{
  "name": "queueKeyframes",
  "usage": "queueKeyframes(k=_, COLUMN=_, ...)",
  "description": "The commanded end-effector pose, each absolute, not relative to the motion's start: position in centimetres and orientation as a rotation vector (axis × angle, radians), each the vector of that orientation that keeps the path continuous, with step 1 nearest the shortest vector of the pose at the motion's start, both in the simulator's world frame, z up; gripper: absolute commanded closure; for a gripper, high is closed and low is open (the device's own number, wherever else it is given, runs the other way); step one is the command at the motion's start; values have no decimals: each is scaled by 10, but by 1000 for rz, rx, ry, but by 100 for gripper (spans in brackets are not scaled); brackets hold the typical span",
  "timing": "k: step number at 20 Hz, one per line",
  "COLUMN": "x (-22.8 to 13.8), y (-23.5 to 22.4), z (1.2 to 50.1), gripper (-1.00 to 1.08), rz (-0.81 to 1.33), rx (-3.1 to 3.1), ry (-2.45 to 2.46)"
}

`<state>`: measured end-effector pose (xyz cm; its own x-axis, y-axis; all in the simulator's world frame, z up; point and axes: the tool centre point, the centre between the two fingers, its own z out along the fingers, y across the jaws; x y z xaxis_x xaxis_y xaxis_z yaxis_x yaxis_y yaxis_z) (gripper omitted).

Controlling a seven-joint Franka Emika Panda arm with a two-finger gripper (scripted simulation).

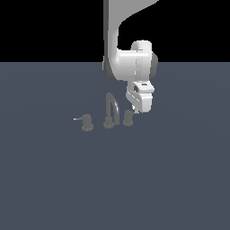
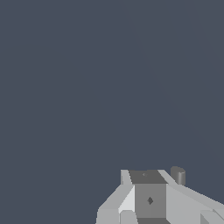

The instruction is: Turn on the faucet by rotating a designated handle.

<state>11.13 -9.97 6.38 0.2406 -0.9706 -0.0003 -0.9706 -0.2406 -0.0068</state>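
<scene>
White robot gripper (image 1: 134, 111), finger spread unclear, hangs centre frame beside the handle (image 1: 128, 118) of a small grey faucet (image 1: 110, 112); it may nudge the knob body and miss the lever.

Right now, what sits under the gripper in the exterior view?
The right-hand knob handle of the faucet sits just below and beside the gripper. Its lever is hidden by the gripper, and contact cannot be told.
</scene>
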Motion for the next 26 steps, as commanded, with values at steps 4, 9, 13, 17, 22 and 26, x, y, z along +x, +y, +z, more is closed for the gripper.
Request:
queueKeyframes(k=4, x=105, y=-101, z=64, gripper=108, rz=-8, rx=-2469, ry=1931)
queueKeyframes(k=9, x=91, y=-103, z=64, gripper=108, rz=-5, rx=-2469, ry=1935)
queueKeyframes(k=13, x=79, y=-105, z=64, gripper=108, rz=-3, rx=-2469, ry=1939)
queueKeyframes(k=17, x=67, y=-107, z=64, gripper=108, rz=-1, rx=-2469, ry=1942)
queueKeyframes(k=22, x=67, y=-103, z=64, gripper=108, rz=-17, rx=-2463, ry=1941)
queueKeyframes(k=26, x=56, y=-94, z=64, gripper=108, rz=-11, rx=-2465, ry=1942)
